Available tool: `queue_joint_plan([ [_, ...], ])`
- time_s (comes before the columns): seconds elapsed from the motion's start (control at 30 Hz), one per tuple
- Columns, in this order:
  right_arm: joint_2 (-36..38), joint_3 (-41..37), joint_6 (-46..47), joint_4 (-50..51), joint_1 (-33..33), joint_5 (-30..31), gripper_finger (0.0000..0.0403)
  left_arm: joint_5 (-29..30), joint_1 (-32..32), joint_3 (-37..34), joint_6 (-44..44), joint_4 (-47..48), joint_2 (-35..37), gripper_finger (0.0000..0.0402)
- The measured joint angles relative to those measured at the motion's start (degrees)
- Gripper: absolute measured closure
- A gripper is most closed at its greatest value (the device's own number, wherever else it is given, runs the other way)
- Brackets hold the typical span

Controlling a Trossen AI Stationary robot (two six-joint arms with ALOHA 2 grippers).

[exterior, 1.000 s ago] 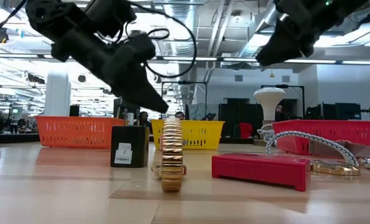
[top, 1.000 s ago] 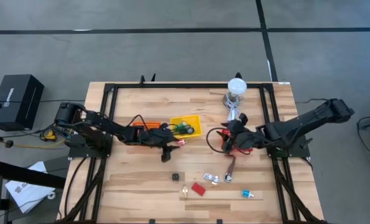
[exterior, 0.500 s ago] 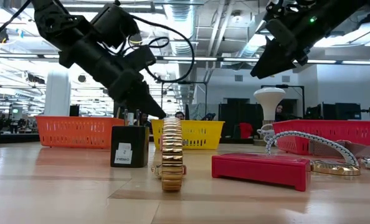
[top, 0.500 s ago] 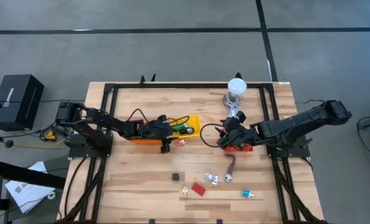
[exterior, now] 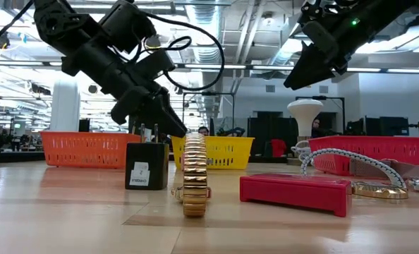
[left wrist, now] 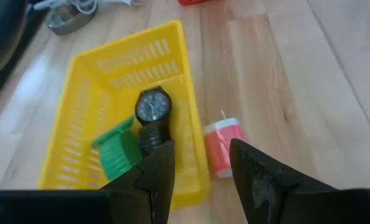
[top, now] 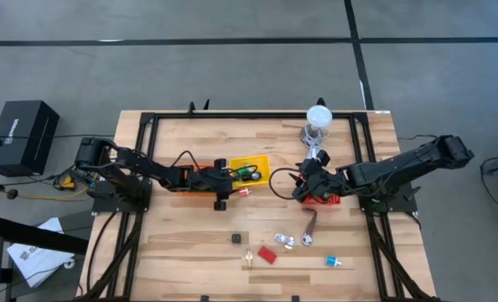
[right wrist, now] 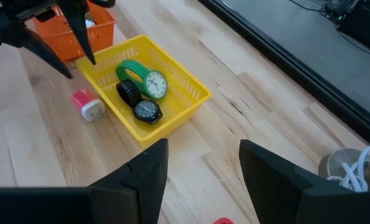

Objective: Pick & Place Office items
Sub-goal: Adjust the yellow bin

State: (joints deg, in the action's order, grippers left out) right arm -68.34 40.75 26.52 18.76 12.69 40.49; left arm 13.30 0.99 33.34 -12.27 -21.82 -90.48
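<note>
Several office items lie on the table's near half: a black cube (top: pixel 236 239), a gold watch band (exterior: pixel 195 176) standing on edge, a red block (top: pixel 267 254), silver bits (top: pixel 284 242), a brown strip (top: pixel 310 225) and a blue-white bit (top: pixel 332 262). A pink-and-white cylinder (left wrist: pixel 222 147) lies beside the yellow bin (top: pixel 261 159), which holds a black watch (left wrist: pixel 152 107) and a green one (right wrist: pixel 141 74). My left gripper (left wrist: pixel 200 171) hovers open above the bin's near wall and the cylinder. My right gripper (right wrist: pixel 203 168) is open over the red bin (top: pixel 323 200).
An orange bin (top: pixel 200 186) sits under my left arm, next to the yellow bin. A white round-topped stand (top: pixel 318 117) with a cable stands at the far edge. Black frame rails (top: pixel 144 168) run along both table sides. Bare wood shows on the near left.
My left gripper has drawn back from the table's middle toward the far edge and the yellow bin, dropping a little lower. My right gripper has shifted slightly toward the table's left, over the red bin. No item has moved.
</note>
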Motion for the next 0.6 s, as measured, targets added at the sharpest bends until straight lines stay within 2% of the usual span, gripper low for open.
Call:
queue_joint_plan([
  [0.07,0.0,0.0,0.0,0.0,0.0,0.0,0.0214,0.82,-0.02,-0.02,-2.59,-0.2,0.0,0.0257],
  [0.2,0.0,0.0,0.0,-0.02,0.0,-0.02,0.0214,6.41,-0.36,-0.13,-5.72,-0.09,0.0,0.0257],
  [0.6,0.0,0.02,0.0,-0.02,0.0,-0.02,0.0214,9.48,-4.86,-0.13,-5.45,-0.21,0.0,0.0257],
])
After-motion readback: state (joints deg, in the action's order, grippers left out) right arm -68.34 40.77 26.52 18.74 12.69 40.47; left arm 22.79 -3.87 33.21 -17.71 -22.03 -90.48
